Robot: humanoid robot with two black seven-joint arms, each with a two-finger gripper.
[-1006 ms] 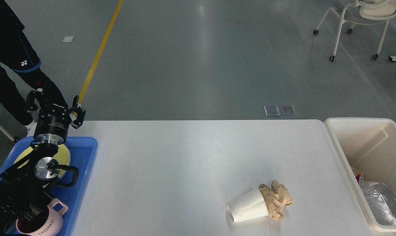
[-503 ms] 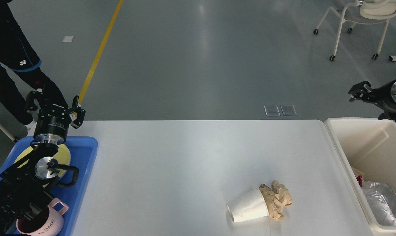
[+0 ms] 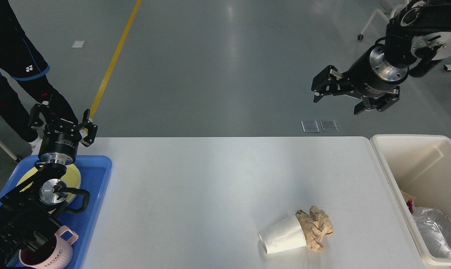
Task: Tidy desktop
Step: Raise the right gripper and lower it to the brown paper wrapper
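The white desktop fills the lower view. A white paper cup lies on its side near the front, its mouth against a crumpled brown paper ball. My left gripper is open and empty, raised over the far end of the blue tray. My right gripper is open and empty. It hangs high in the air beyond the desktop's far right part, well apart from the cup and paper.
The blue tray at the left edge holds a yellow plate and a pink mug. A cream bin at the right edge holds foil and other scraps. A person's legs stand at the far left.
My right arm has swung in from the right edge and moved up and to the left, its gripper open. The left arm, the cup and the paper have not moved.
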